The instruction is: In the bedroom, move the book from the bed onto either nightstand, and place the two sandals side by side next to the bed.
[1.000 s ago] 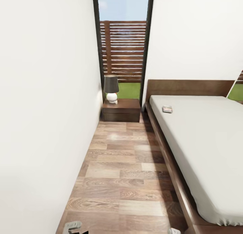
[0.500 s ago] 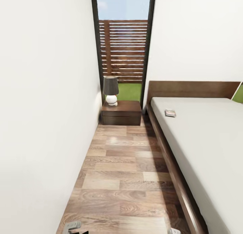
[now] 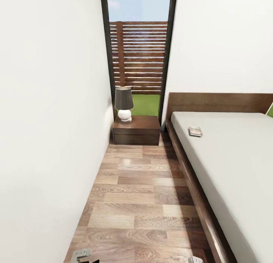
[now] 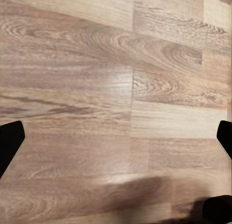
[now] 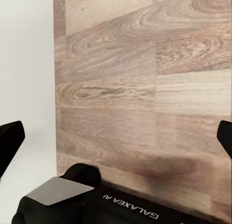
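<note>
Bright, even daylight pours in through the tall dark-framed window (image 3: 138, 54) at the far end. A soft sheen sits on the wood-plank floor (image 3: 140, 194), with a dark shadow band along the brown bed frame (image 3: 189, 176). Verticals splay outward at the edges. The wrist views show blurry shadows on the planks.

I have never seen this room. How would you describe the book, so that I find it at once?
Look at the large bed with the off-white mattress, at the right of the head view. Near its brown headboard, close to the edge that faces the nightstand, lies the book, small and thin. It is the only object on the plain mattress, with a grey cover and a reddish band.
</note>
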